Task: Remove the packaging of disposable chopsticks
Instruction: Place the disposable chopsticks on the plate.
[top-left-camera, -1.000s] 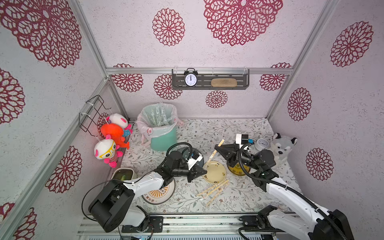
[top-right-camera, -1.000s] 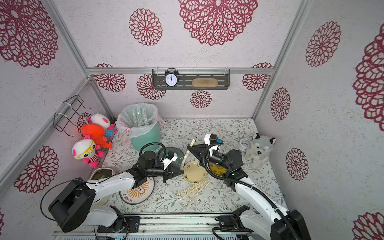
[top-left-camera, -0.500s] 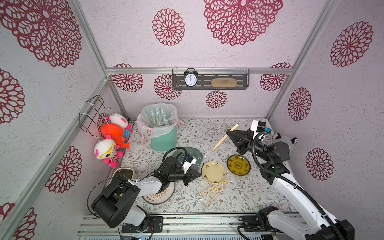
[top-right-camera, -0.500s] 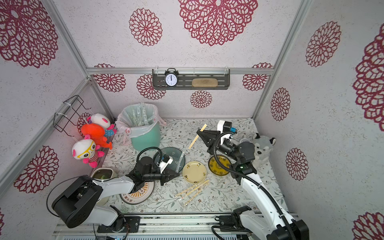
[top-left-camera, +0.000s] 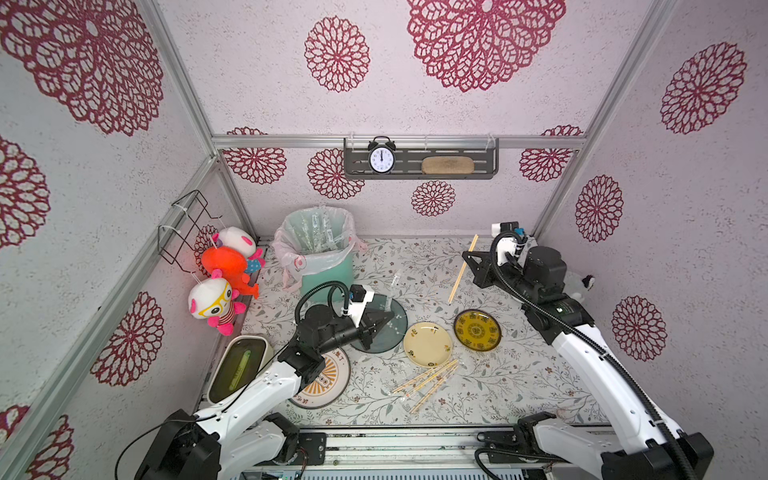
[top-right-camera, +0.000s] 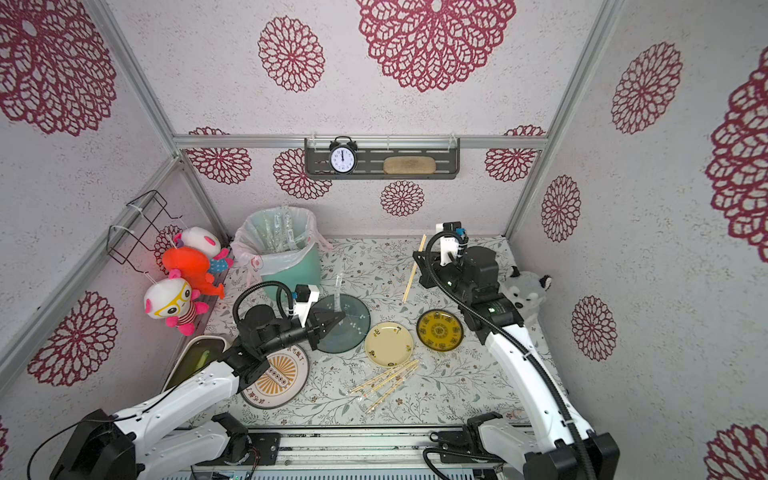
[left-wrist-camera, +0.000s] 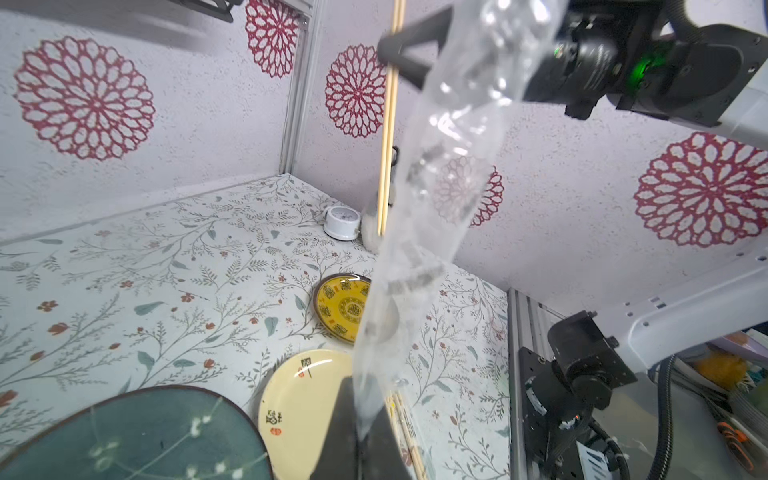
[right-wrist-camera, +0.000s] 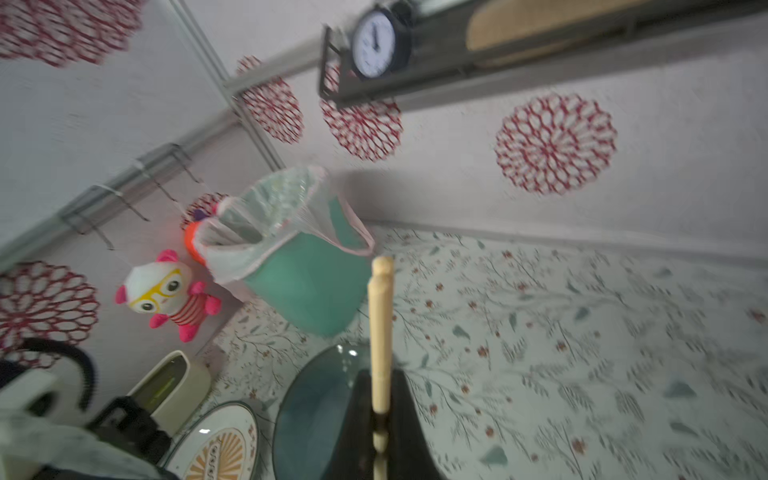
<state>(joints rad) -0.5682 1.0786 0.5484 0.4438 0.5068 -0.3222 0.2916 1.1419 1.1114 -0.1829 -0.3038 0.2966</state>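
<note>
The right tool (top-left-camera: 465, 255), clamped on a bare pair of chopsticks (top-left-camera: 457, 282), has swung up toward the table's far right corner; a second ago it sat close to the left tool (top-left-camera: 390, 320) over the cream plate (top-left-camera: 428, 345). The left tool has drawn back over the dark green plate (top-left-camera: 390, 337), pinching the emptied clear sleeve (top-left-camera: 394, 289), which stands up from its tips, well apart from the sticks. More wrapped pairs (top-left-camera: 428, 380) lie near the table's front edge.
</note>
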